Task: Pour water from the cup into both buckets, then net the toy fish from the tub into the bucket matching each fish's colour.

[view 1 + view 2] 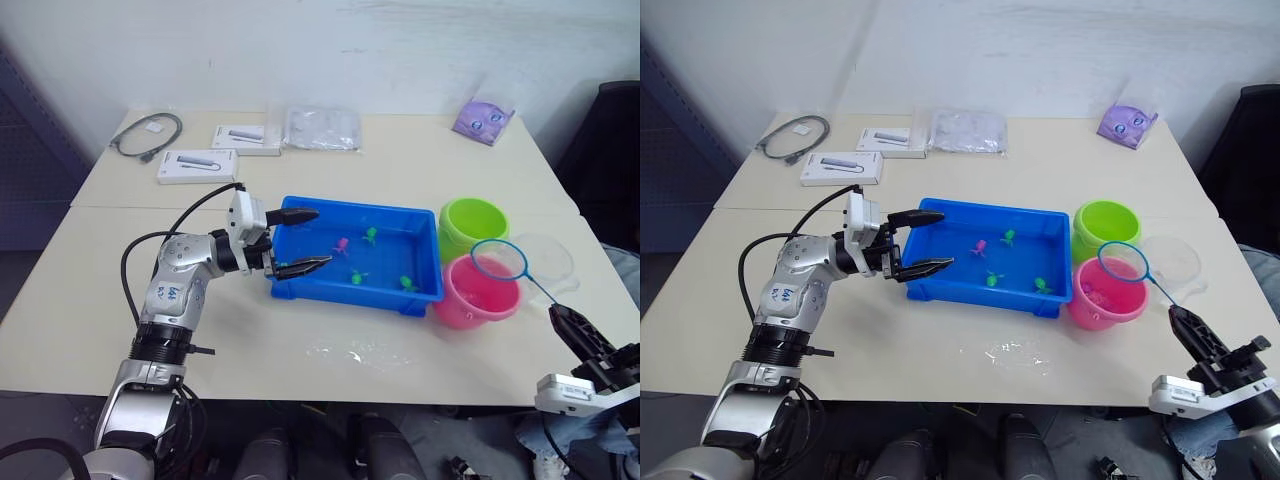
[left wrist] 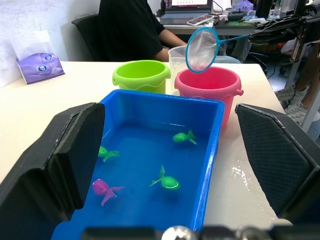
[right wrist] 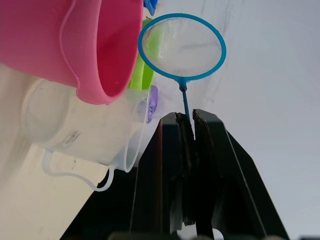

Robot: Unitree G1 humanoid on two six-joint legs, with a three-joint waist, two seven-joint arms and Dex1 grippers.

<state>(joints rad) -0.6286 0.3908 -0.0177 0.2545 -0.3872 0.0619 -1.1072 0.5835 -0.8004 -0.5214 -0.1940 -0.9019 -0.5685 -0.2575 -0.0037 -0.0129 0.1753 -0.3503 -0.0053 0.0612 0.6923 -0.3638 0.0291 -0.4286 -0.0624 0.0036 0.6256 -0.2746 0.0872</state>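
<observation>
Netting step, hoop held over the pink bucket.

Nearest, the right gripper (image 1: 1185, 322) was clamped on the handle of the net (image 1: 498, 259), its hoop above the pink bucket (image 1: 476, 293); the next move called for swinging it back to the tub (image 1: 355, 262). The left gripper (image 1: 300, 241), fingers spread, hung high over the tub's left end. Four green fish (image 2: 165, 182) and one pink fish (image 2: 103, 188) lay in the tub. Beyond stood the green bucket (image 1: 473, 225) and the cup (image 1: 545, 257).

- The tub (image 2: 212, 130) holds water, four green toy fish (image 2: 165, 181) and one pink.
- Left gripper (image 2: 165, 165) fingers (image 2: 75, 150) stand wide apart.
- The net (image 2: 201, 49) hangs above the pink bucket (image 2: 207, 87), beside the green bucket (image 2: 140, 75).
</observation>
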